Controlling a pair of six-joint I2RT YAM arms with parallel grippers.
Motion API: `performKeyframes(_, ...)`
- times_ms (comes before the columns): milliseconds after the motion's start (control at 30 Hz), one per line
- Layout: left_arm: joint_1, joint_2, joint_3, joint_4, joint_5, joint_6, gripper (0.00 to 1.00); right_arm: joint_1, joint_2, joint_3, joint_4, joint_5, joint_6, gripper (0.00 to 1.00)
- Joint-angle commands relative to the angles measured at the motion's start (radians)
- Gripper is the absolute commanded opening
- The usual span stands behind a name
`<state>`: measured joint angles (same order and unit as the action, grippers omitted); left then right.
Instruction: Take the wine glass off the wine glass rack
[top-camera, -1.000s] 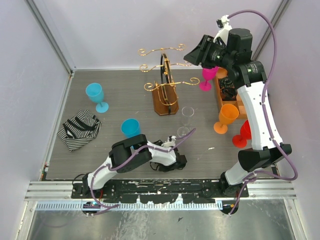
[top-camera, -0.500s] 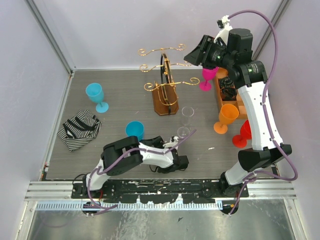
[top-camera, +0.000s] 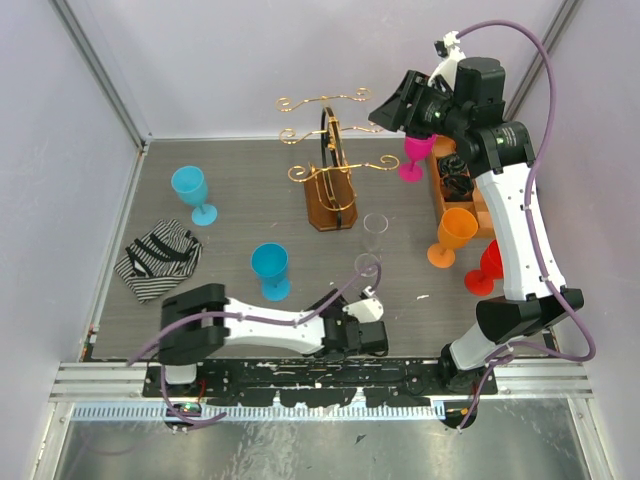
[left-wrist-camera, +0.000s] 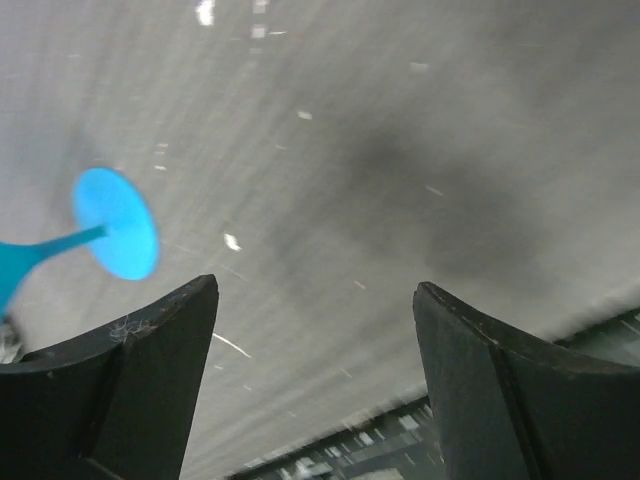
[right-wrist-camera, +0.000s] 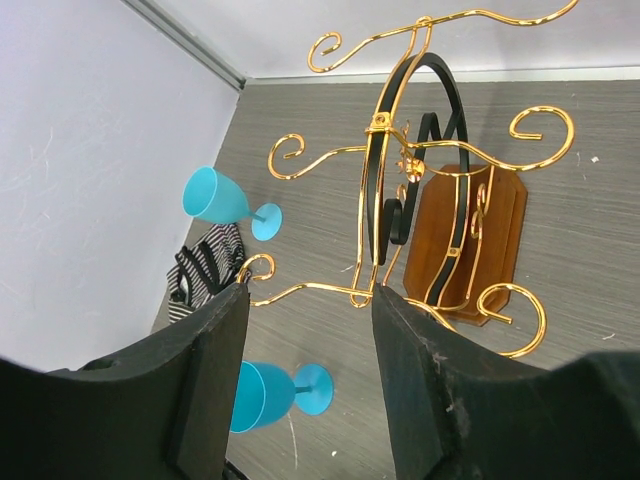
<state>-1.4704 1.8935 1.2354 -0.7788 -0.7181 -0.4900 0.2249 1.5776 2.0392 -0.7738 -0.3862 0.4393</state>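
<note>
The wine glass rack stands at the back middle, thin gold scroll-ended wire on a brown wooden base. Its gold arms look bare in the right wrist view. A blue wine glass stands upright on the table in front of it, and its round foot shows in the left wrist view. My left gripper lies low by the near edge, right of that glass, open and empty. My right gripper hangs high beside the rack's right side, open with nothing between its fingers.
A second blue glass and a striped cloth are at the left. A clear glass stands in front of the rack. Pink, orange and red glasses stand beside a compartment tray at the right.
My left gripper has opened and let go of the blue wine glass, which now stands alone. The left arm has drawn back and right along the near edge. The right arm has barely moved.
</note>
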Motion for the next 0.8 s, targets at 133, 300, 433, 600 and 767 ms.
performKeyframes(133,-0.026,-0.426,0.103,0.014,0.283,0.099,0.94,-0.003,0.009,0.047,-0.001,0.03,-0.012,0.58)
performKeyframes(300,0.071,-0.585,0.27,0.009,0.208,0.154,0.98,-0.003,0.059,0.089,0.004,0.073,0.009,0.61)
performKeyframes(433,0.491,-0.551,0.39,0.023,0.488,0.12,1.0,-0.006,0.101,0.137,0.016,0.143,0.02,0.76)
performKeyframes(600,0.803,-0.387,0.718,-0.097,0.427,0.163,0.99,-0.101,0.164,0.212,-0.009,0.122,0.035,1.0)
performKeyframes(767,1.135,-0.093,1.237,-0.461,0.583,0.06,1.0,-0.209,0.172,0.209,-0.017,0.068,0.027,1.0)
